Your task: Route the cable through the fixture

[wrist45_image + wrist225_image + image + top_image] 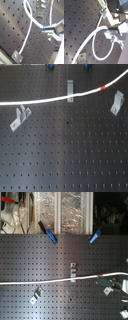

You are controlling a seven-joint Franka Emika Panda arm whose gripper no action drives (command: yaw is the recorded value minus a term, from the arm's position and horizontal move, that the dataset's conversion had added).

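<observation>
Gripping the cable [44,27] near its end, the hand [48,29] looks closed on it. Cable runs across the table [65,159] past the middle fixture [70,87]. Risk: the slack loop [101,42] snags a clip, or the cord slips out.

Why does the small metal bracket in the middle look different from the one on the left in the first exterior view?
The middle metal bracket stands straight; the left metal bracket sits tilted. The thin white cable crosses the middle bracket's lower end, while it passes above the left bracket, clear of it. Both are grey metal on the black perforated board.
</observation>
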